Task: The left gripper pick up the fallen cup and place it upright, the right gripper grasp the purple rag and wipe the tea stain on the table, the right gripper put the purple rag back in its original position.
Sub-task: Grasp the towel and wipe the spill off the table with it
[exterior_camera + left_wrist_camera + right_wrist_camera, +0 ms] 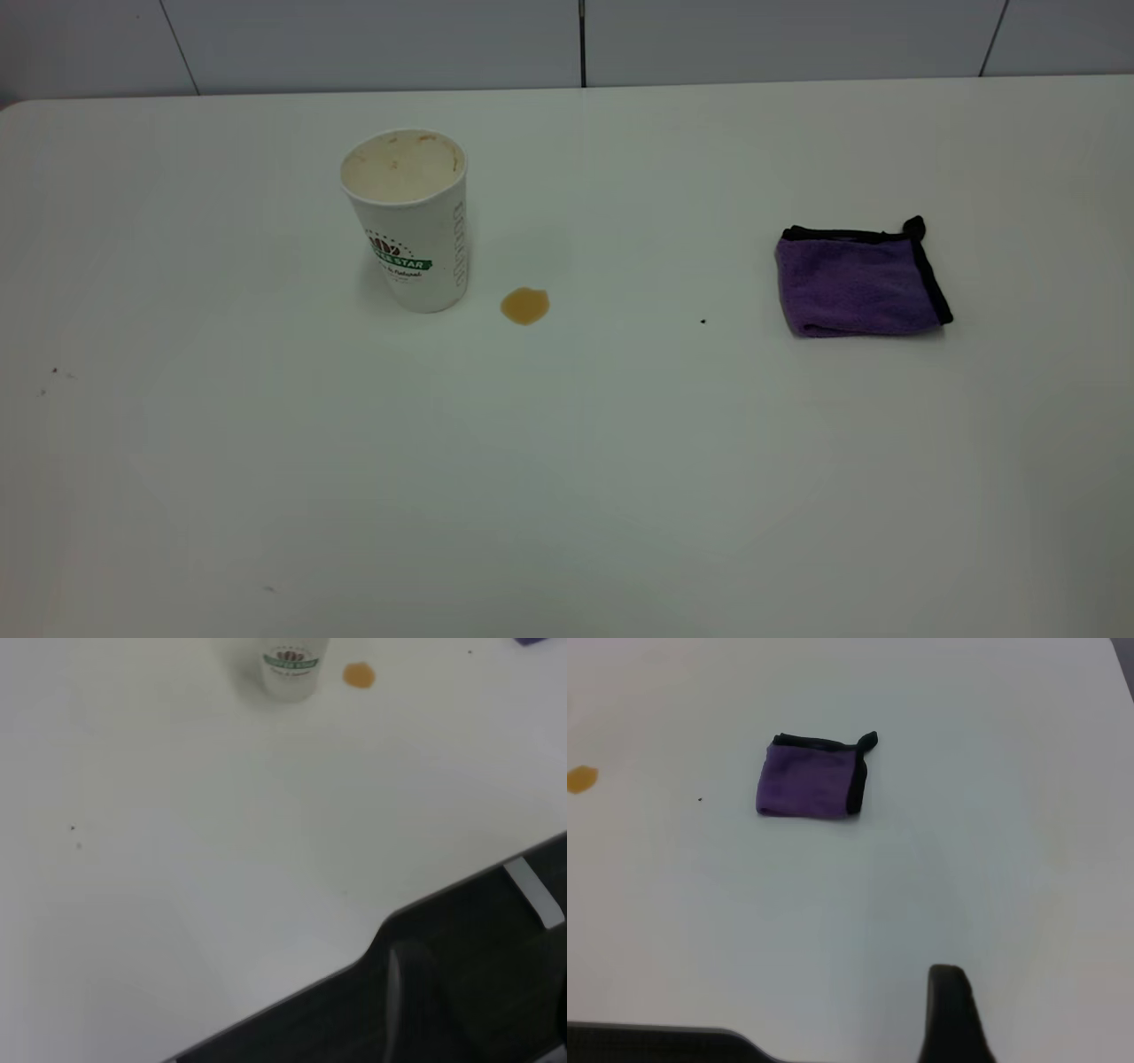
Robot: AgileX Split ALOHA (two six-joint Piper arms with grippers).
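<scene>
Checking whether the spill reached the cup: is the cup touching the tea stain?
Apart. The exterior view shows a strip of bare white table between the upright cup and the tea stain beside its base.

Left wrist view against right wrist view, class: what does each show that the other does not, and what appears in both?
Only the left wrist view shows the cup, standing upright, though cut off at the frame edge. Only the right wrist view shows the whole purple rag, folded flat with its black edging; the left view catches just a purple sliver at its corner. Both show the tea stain, the tiny black speck and the white table.
</scene>
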